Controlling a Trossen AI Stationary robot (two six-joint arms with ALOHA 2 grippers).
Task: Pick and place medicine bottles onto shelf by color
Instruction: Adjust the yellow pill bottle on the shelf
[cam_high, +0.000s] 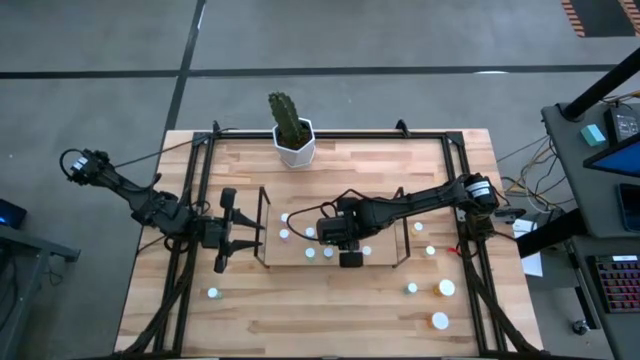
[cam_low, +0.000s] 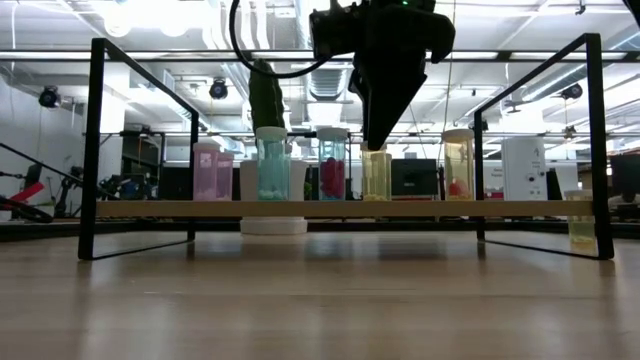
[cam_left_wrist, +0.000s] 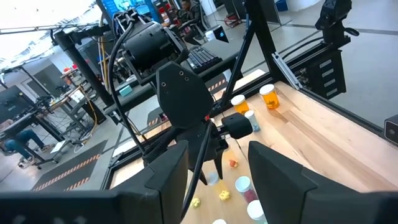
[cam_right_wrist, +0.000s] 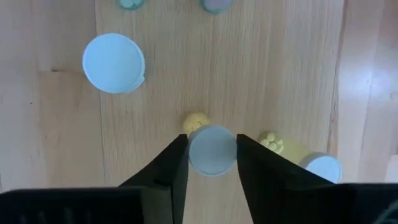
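Note:
The shelf (cam_low: 150, 208), a dark wire rack with a light wooden base, stands mid-table and carries several medicine bottles: pinkish (cam_low: 205, 172), bluish-green (cam_low: 271, 165), one with red contents (cam_low: 332, 165) and two yellowish ones (cam_low: 458, 165). My right gripper (cam_right_wrist: 211, 152) points down over the shelf and is closed on the white cap of the middle yellowish bottle (cam_low: 377, 178), which stands upright on the shelf base. My left gripper (cam_high: 222, 242) hovers left of the shelf, open with nothing between its fingers. My right gripper pinches the yellowish bottle's round white cap (cam_right_wrist: 212, 163) between its two fingers, one on each side. The fingers come from above, pointing steeply down. The bottle stands upright, its bottom on the shelf base.
A cactus in a white pot (cam_high: 295, 145) stands at the far edge. Loose bottles lie right of the shelf (cam_high: 446, 288) and near the front left (cam_high: 213, 293). One bottle stands upright right beside the held one. A black frame (cam_high: 470, 200) edges the table.

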